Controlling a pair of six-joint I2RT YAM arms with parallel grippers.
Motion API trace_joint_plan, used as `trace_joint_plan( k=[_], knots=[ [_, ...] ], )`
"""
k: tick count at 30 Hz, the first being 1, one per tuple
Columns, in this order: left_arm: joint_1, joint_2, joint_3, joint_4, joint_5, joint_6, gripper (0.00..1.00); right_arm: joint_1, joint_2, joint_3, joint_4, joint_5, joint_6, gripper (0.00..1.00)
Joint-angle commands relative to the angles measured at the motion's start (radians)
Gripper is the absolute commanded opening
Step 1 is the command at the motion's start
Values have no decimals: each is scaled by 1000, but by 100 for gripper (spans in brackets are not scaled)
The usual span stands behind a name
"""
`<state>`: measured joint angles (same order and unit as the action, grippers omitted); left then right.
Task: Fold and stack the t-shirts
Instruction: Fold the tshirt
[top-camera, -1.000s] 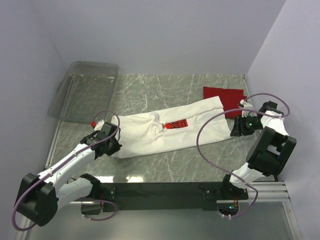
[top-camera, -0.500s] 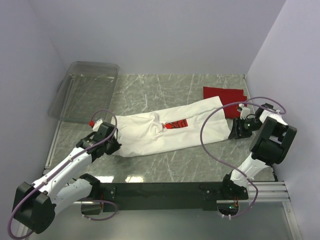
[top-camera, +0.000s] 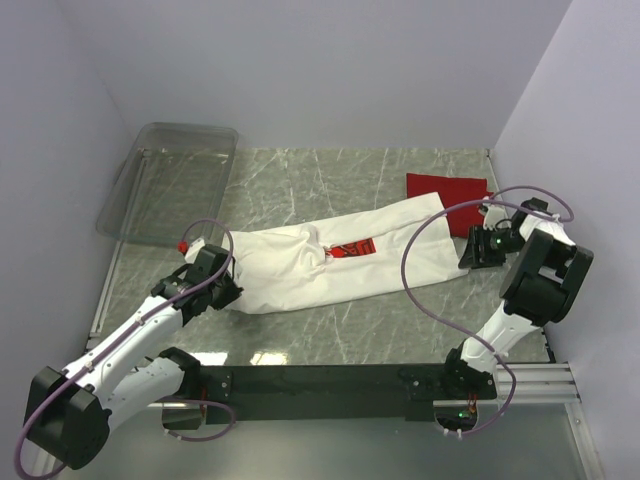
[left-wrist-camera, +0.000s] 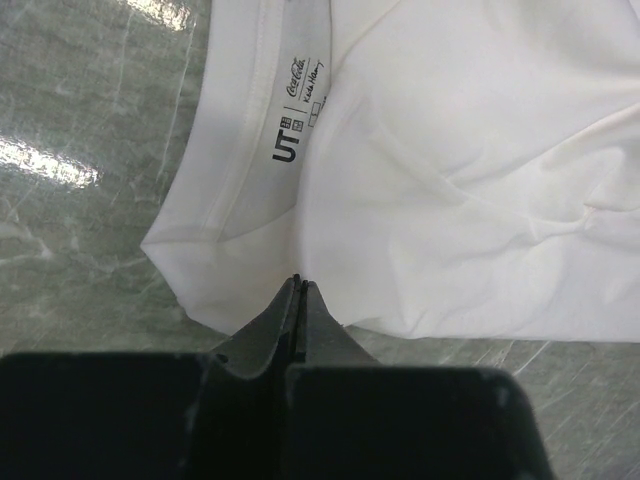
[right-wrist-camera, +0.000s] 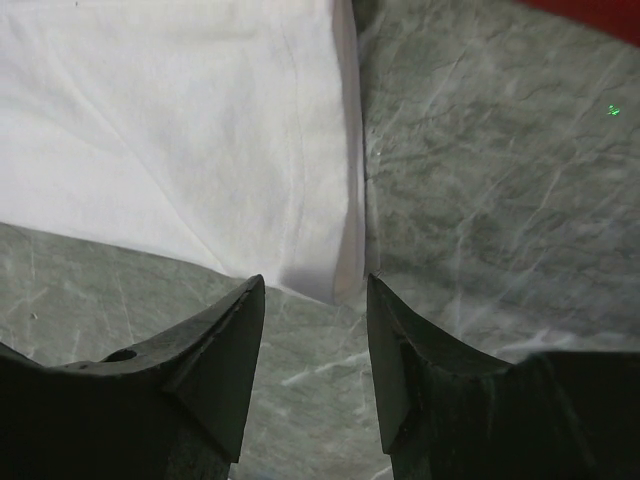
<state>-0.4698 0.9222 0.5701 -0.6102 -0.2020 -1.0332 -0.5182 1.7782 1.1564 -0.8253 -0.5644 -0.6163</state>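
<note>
Jaws of the left gripper (left-wrist-camera: 300, 290) pressed flat together with no gap, tips right at the near edge of the white t-shirt (left-wrist-camera: 450, 180). Cloth pinched or not: cannot tell. Jaws of the right gripper (right-wrist-camera: 315, 285) apart at a middling gap, holding nothing, low over the marble table (right-wrist-camera: 480, 180), with a folded corner of the same shirt just beyond the opening.

Only in the left wrist view: the neck label (left-wrist-camera: 297, 110) printed inside the collar, reading "UT" beside a small square mark, with "Coca-Cola" in script above and a second script line too small to read surely.

Only in the right wrist view: a stitched hem (right-wrist-camera: 295, 150) along the shirt's edge, and a sliver of the red t-shirt (right-wrist-camera: 590, 10) in the upper right corner.

Only from above: the white t-shirt folded lengthwise into a long band, slanting across mid-table from the left gripper toward the right one. Halfway along it, the red square graphic (top-camera: 352, 247), print too small to read. Past its far end and touching it, the red t-shirt, folded flat at far right, with the right gripper just beside.

Farthest off, at far left against the wall: the clear plastic bin (top-camera: 185, 127), close beside the white shirt's left end, well apart from the red shirt, only grey surface showing through its walls.
</note>
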Motion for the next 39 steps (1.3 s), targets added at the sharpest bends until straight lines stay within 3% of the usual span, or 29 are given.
trace_joint_plan(
  k=[1,10,16,19,22,27,39],
  knots=[
    [3,-16,-1,12,12,15,1,15,23,46,17,-6,29,53],
    [3,-16,1,10,10,16,1,55,50,26,54,24,58,51],
    [2,-16,4,7,7,15,1,57,56,23,46,35,53,44],
    [3,-22,7,-2,3,12,1,57,46,19,34,32,43,35],
    [3,-40,16,-29,-16,-8,1,57,17,11,31,29,35,19],
    [3,-83,17,-68,-37,-44,1,52,-42,-6,25,26,24,0],
    [-1,-278,63,-304,-37,-176,1,1,-143,-69,74,124,-22,0]
  ],
)
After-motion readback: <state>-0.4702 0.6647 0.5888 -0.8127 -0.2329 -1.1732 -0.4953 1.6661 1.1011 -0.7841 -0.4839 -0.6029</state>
